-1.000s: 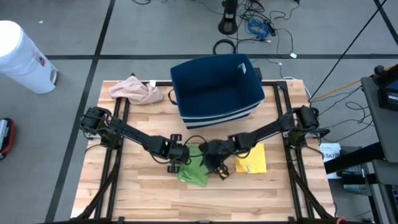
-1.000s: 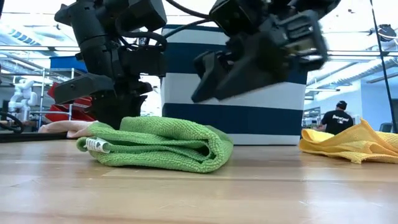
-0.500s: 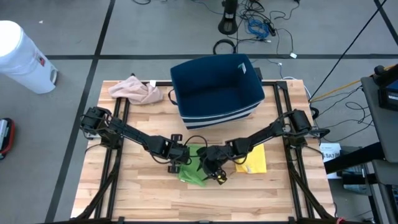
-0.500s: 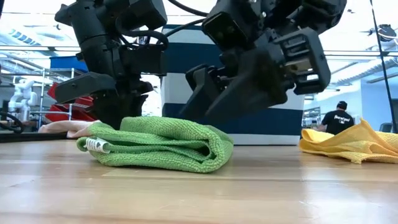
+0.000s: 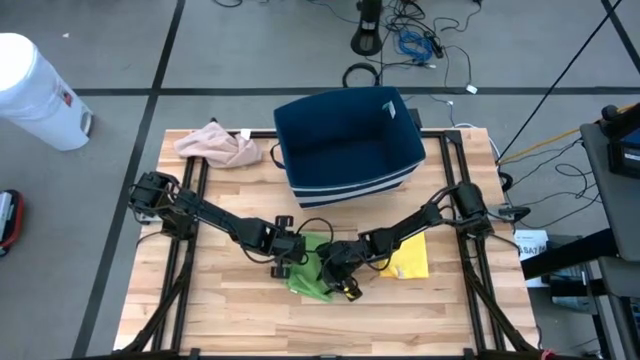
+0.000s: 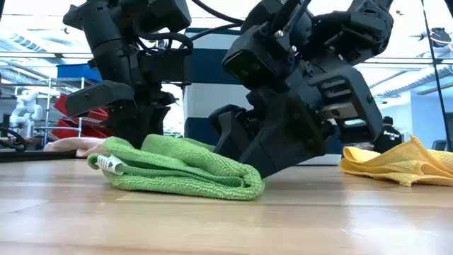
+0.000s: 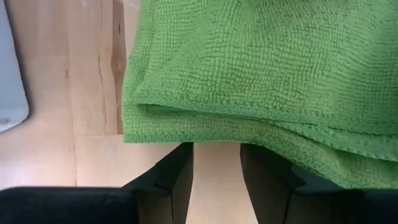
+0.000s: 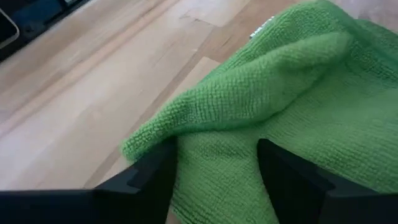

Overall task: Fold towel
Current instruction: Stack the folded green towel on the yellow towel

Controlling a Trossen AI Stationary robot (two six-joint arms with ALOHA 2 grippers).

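Fingers (image 8: 155, 171) of the right arm stand apart and straddle a raised ridge of the green towel (image 5: 312, 272), pressed down into the cloth, probably to pinch that fold and carry it over; whether they grip it yet cannot be told. On the left arm, fingers (image 7: 180, 177) are also apart, with bare wood showing between them, and their tips touch or sit just beside the towel's folded edge, holding nothing, likely waiting to pin or lift that side. Largest in the high view is the wooden desk (image 5: 230, 320), filling the lower centre of the frame. At its upper centre sits the dark blue bin (image 5: 348, 135) with striped sides, standing open, seemingly ready to take finished cloths. A pink cloth (image 5: 218, 146) lies crumpled at the desk's upper left corner, and a yellow cloth (image 5: 408, 258) lies right of centre, just beside the right arm, both apparently set aside. The green towel lies low in the middle of the desk, bunched in layers between the two grippers, so the fold looks partly made but untidy.
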